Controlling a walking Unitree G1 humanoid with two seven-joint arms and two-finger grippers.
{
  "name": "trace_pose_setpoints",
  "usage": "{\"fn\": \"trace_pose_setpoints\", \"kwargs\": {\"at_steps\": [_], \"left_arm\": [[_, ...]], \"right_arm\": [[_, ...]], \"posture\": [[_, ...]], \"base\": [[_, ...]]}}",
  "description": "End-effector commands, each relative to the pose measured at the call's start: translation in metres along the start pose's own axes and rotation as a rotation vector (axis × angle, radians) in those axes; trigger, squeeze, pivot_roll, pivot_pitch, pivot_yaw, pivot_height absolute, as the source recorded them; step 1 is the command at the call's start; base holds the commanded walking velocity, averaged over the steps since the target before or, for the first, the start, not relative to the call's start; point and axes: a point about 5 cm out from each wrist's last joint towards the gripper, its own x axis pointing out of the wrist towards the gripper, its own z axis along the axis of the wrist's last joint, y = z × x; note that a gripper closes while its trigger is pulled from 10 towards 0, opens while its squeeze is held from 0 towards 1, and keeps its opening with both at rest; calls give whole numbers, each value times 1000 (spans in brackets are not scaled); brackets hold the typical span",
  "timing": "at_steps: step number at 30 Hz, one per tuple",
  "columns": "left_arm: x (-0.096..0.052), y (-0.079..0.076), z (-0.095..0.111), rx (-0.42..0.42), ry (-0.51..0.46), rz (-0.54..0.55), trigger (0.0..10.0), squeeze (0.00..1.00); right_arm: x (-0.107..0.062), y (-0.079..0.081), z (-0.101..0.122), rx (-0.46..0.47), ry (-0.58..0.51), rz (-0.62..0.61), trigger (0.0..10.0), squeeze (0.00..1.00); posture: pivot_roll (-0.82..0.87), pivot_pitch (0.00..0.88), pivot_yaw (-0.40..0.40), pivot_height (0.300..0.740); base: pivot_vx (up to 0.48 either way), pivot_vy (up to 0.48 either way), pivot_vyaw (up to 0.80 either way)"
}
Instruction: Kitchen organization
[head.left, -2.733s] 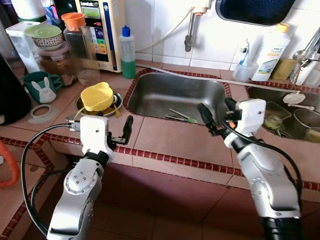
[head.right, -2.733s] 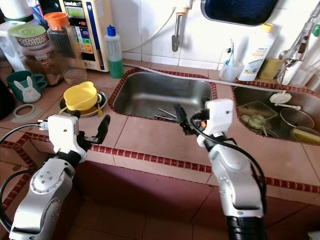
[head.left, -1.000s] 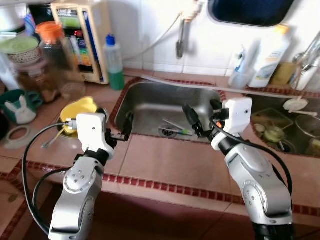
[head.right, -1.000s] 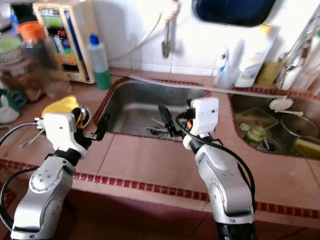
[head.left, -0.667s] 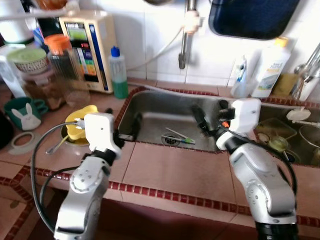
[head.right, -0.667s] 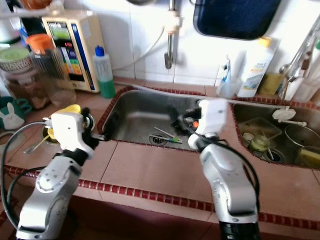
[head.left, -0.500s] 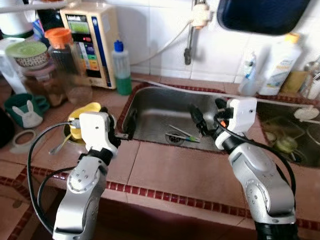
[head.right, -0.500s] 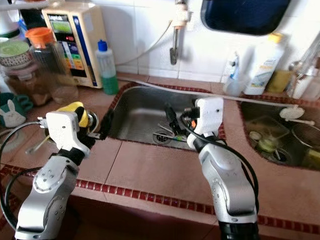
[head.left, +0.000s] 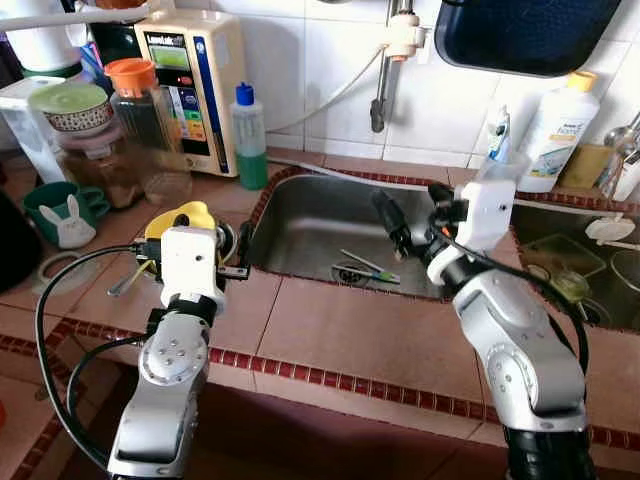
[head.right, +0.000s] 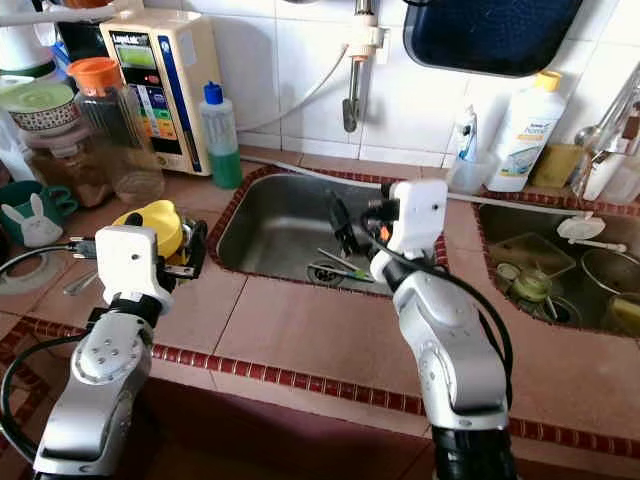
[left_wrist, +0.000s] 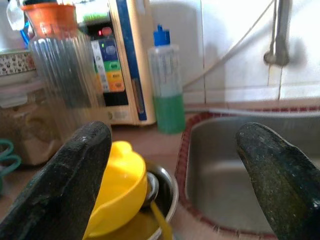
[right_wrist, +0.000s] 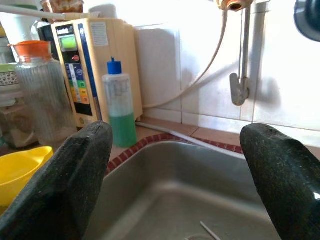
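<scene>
White tiled wall (head.left: 320, 60) at the back, terracotta tiled surface (head.left: 340, 335) with red trim in front, and a steel sink (head.left: 330, 225) sunk into it with cutlery (head.left: 368, 268) by the drain. Left end effector (head.left: 243, 250), fingers apart, hovers at the sink's left rim beside the yellow bowl (head.left: 183, 216). Right end effector (head.left: 410, 222), fingers apart too, hangs over the sink.

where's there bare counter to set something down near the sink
The tile strip in front of the steel sink, between the left gripper and the right arm, is bare. Left of the sink is crowded: yellow bowl, green mug, jars. The back ledge holds the green bottle and white bottle.
</scene>
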Motion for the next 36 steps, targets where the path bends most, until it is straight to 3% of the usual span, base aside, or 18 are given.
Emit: {"fn": "trace_pose_setpoints", "kwargs": {"at_steps": [1,9,14,20,29,36], "left_arm": [[-1,0,-4,31,8,5,10000,0],[-1,13,-10,93,17,120,10000,0],[-3,43,-17,156,62,336,10000,0],[-5,72,-27,146,140,502,10000,0],[-1,84,-32,43,199,567,10000,0],[-1,84,-32,43,199,567,10000,0]], "right_arm": [[2,-1,0,8,19,7,10000,0],[-1,13,-4,45,79,165,10000,0],[-8,28,-9,65,127,279,10000,0],[-18,45,-10,113,170,434,10000,0],[-24,52,-9,121,196,518,10000,0],[-24,52,-9,121,196,518,10000,0]], "posture": [[34,0,-9,740],[21,0,-19,740],[17,0,-23,740],[17,6,-29,740],[16,11,-27,740],[16,11,-27,740]], "base": [[0,0,0],[0,0,0],[0,0,0],[0,0,0],[0,0,0],[0,0,0]]}}
